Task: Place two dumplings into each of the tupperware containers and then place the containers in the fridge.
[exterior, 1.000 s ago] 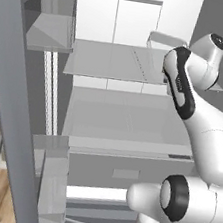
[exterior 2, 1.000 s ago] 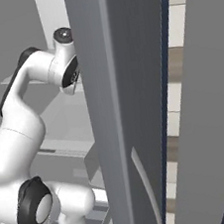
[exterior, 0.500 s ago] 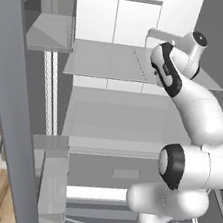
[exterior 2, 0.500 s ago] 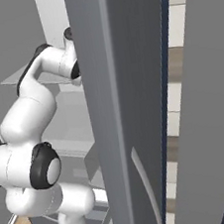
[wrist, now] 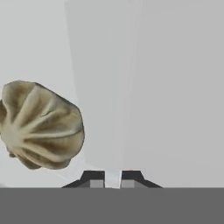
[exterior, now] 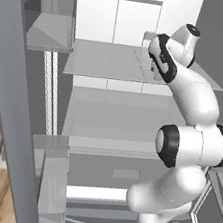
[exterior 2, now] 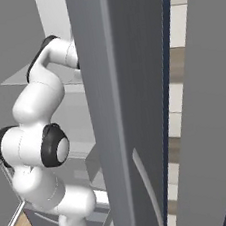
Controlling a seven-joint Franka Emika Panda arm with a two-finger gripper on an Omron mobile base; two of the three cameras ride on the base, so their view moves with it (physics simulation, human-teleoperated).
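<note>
Fingers (wrist: 112, 178) pinch a translucent container wall (wrist: 114, 109), dumpling (wrist: 41, 125) inside; container's outline unclear.

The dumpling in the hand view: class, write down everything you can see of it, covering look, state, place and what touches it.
The dumpling is a rounded, lumpy beige-tan piece with a faint green tint, pleated in soft folds that fan out from its left side. It looks whole. It lies on a pale, translucent grey-white surface left of the gripper, apart from the dark fingertips. Its left edge runs to the picture's border. Nothing else visibly touches it.
</note>
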